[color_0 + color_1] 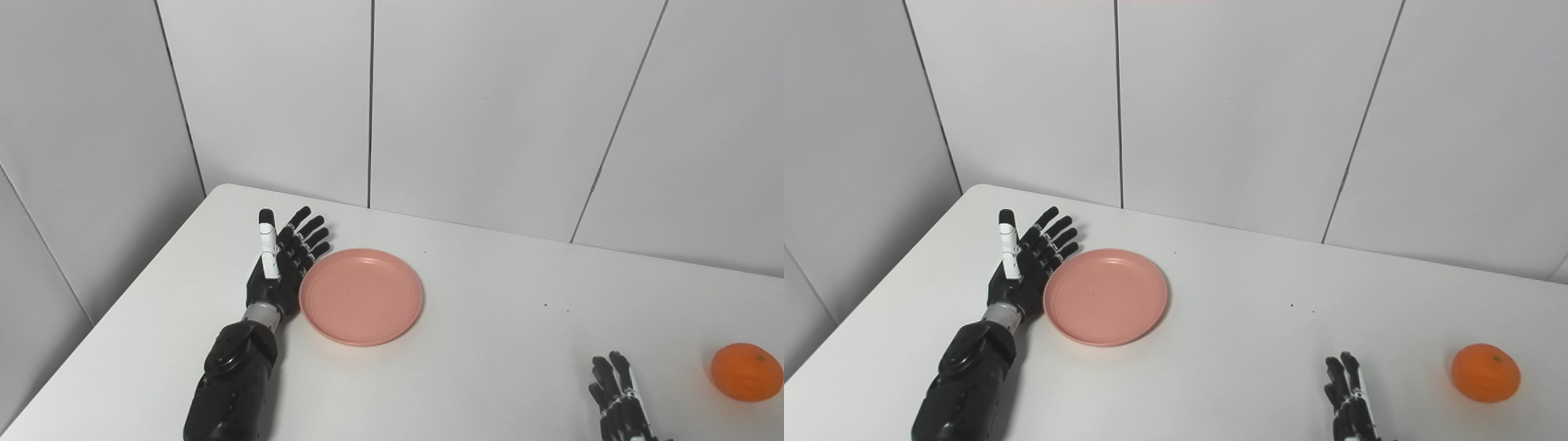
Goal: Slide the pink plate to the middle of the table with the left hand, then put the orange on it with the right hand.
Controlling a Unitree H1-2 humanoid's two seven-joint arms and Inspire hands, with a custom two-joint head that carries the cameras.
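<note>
Down at the near edge of the tabletop (490,380), on the right, the right hand (615,398) just pokes into view, dark fingers (1344,383) pointing up and away, a little spread, nothing between them. Most of the palm is cut off by the bottom of the picture, so how it rests on the surface is hard to tell.

Just to its right, close to the table's right edge, there's the orange (1485,372), round and bright, sitting alone on the white surface, clear of the hand.

Across on the left side, the left arm (233,380) runs up from the near edge, black forearm lying low over the table. At the end of it, the left hand (280,260) stands on its side, fingers (309,236) stretched out straight and fanned toward the far edge, thumb (267,245) raised with its white segment showing. Nothing gripped. The fingers sit right against the left rim of the pink plate (361,297), touching or very nearly so.

The plate itself lies flat and bare, left of the table's centre, closer to the far-left corner than to the orange, which is well apart from it.

Behind the far edge, pale wall panels (490,110) with thin dark seams.
</note>
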